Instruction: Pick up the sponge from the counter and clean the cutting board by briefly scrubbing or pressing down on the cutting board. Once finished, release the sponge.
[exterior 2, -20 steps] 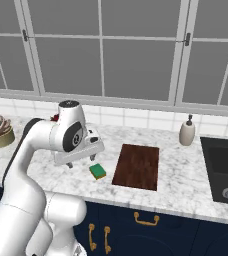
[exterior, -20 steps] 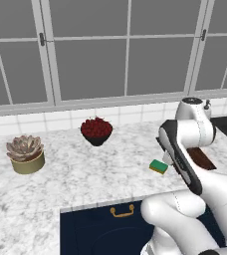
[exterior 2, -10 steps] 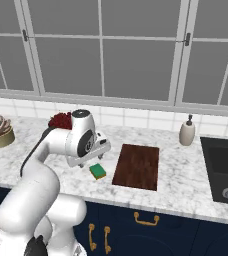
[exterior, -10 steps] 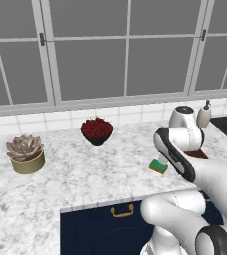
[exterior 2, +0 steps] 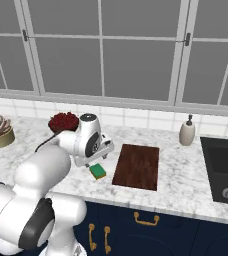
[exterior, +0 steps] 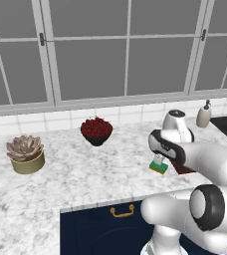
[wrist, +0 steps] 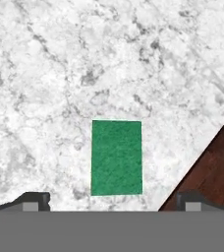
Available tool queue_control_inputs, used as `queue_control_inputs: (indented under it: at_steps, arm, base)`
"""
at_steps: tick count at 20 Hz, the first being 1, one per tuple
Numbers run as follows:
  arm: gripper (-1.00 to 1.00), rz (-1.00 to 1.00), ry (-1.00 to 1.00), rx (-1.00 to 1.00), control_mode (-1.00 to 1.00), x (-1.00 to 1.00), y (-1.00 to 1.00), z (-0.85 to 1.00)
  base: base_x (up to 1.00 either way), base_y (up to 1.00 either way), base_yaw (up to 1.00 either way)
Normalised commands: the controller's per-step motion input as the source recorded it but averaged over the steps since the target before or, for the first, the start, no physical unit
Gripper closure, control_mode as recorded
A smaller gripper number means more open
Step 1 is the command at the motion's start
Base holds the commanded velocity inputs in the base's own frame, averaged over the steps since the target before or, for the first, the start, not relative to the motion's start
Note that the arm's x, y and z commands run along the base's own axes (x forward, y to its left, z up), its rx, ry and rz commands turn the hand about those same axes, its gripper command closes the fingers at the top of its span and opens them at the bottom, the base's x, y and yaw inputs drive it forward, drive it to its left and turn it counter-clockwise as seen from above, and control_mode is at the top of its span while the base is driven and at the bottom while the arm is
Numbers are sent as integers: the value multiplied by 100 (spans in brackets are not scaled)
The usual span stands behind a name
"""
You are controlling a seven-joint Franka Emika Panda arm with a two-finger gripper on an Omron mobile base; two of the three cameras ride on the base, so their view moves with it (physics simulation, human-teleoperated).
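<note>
The sponge (wrist: 116, 157) lies flat on the marbled counter (wrist: 60, 74), green side up, just left of the cutting board (exterior 2: 137, 166). My gripper (wrist: 114, 202) hangs open right above it, one fingertip on each side of the green block and well apart from it. In the side views the gripper (exterior 2: 97, 161) hovers a little over the sponge (exterior 2: 98, 171), not touching. From the left, the sponge (exterior: 159, 168) sits under the gripper (exterior: 159, 160), and my arm hides most of the cutting board (exterior: 186, 170). A corner of the dark board (wrist: 212, 177) shows beside the sponge.
A black bowl of red fruit (exterior: 96, 130) stands at the back, and a potted succulent (exterior: 26, 154) at the far left. A soap dispenser (exterior 2: 187, 132) and a dark sink (exterior 2: 223, 167) lie right of the board. Navy cabinet fronts with brass handles (exterior 2: 146, 218) run below.
The hand has swung right and down, from beside the sponge to directly over it. The sponge and the board have not moved.
</note>
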Motion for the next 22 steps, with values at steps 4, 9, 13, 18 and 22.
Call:
queue_control_inputs:
  at_steps: [4,9,13,18,22]
  arm:
    - [-100,0,3,0,-100,18,0,-40]
    - [-100,0,4,0,-100,23,0,-38]
    - [-100,0,3,0,-100,18,0,-39]
    - [-100,0,3,0,-100,12,0,-29]
    - [-100,0,1,0,-100,8,0,-26]
  base:
    - [0,0,0]
    - [0,0,0]
    - [0,0,0]
    - [0,0,0]
    - [0,0,0]
